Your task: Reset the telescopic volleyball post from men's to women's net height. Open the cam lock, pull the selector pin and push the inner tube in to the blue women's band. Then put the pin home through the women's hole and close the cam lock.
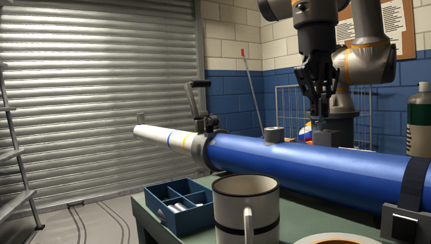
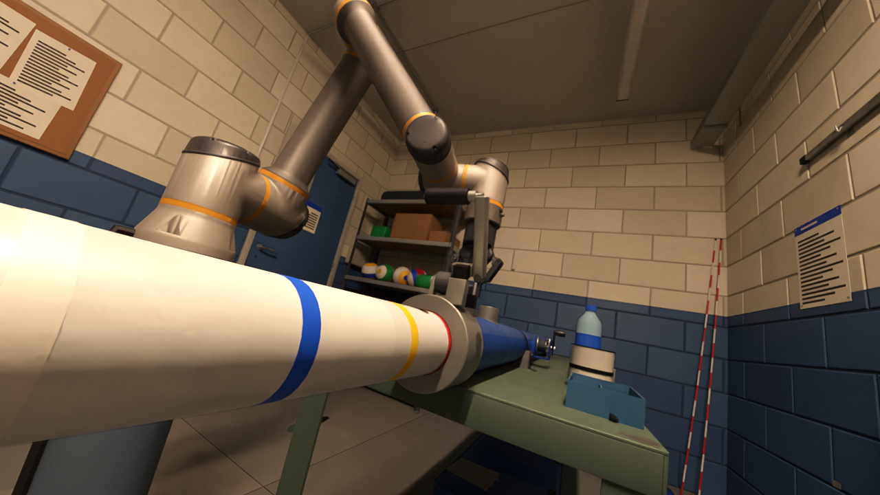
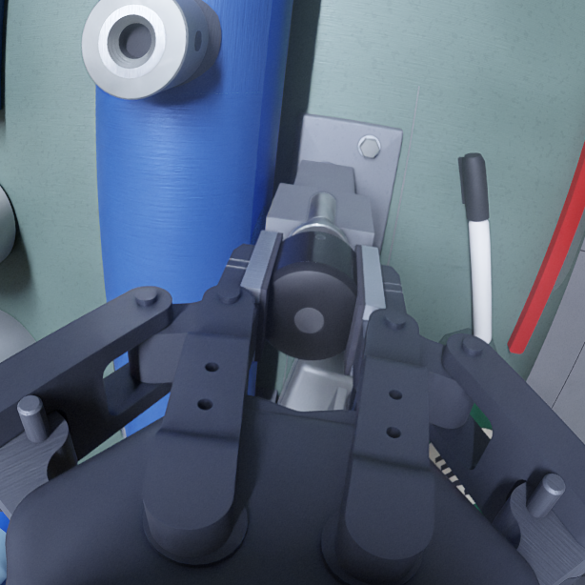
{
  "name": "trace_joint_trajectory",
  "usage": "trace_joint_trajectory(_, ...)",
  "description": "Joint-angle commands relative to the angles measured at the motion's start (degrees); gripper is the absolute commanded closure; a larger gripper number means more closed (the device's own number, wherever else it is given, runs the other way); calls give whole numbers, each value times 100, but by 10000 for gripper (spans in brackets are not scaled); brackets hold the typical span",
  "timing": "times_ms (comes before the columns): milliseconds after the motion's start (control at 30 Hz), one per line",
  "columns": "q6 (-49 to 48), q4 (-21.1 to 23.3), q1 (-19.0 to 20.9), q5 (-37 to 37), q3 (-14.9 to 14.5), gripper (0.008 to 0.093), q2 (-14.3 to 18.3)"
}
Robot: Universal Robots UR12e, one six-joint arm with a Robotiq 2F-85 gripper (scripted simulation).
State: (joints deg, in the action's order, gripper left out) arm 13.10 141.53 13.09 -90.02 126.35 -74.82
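The selector pin's black knob [image 3: 310, 297] stands over a grey holder block [image 1: 326, 137] behind the blue outer tube [image 1: 305, 164], and my gripper [image 1: 319, 113] is closed around that knob from above. The pin's steel shank [image 3: 323, 210] points down into the block. The pin boss [image 1: 274, 135] on top of the blue tube is empty. The cam lock lever [image 1: 193, 99] stands raised at the grey collar [image 1: 198, 148]. The white inner tube [image 2: 184, 335] sticks out with its blue band [image 2: 301, 338] and yellow band [image 2: 407, 342] outside the collar [image 2: 452, 345].
A blue compartment tray [image 1: 178, 204] with small metal parts sits at the green table's front corner, beside a white mug [image 1: 246, 208]. A bottle [image 1: 419, 119] stands at the right. A white marker [image 3: 479, 245] lies on the table beside the block. A roller shutter fills the left.
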Motion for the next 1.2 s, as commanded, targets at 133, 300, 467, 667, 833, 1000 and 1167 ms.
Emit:
trace_joint_trajectory(133, 0, 4, 6, 21, -5, 934, -2)
trace_joint_trajectory(300, 0, 4, 7, 22, -5, 934, -2)
trace_joint_trajectory(467, 0, 5, 7, 23, -4, 854, -1)
trace_joint_trajectory(667, 0, 5, 7, 24, -4, 734, -1)
trace_joint_trajectory(833, 0, 4, 7, 21, -4, 634, -1)
trace_joint_trajectory(1000, 0, 3, 5, 12, -4, 534, -2)
trace_joint_trajectory(1167, 0, 3, 3, 7, -4, 484, -2)
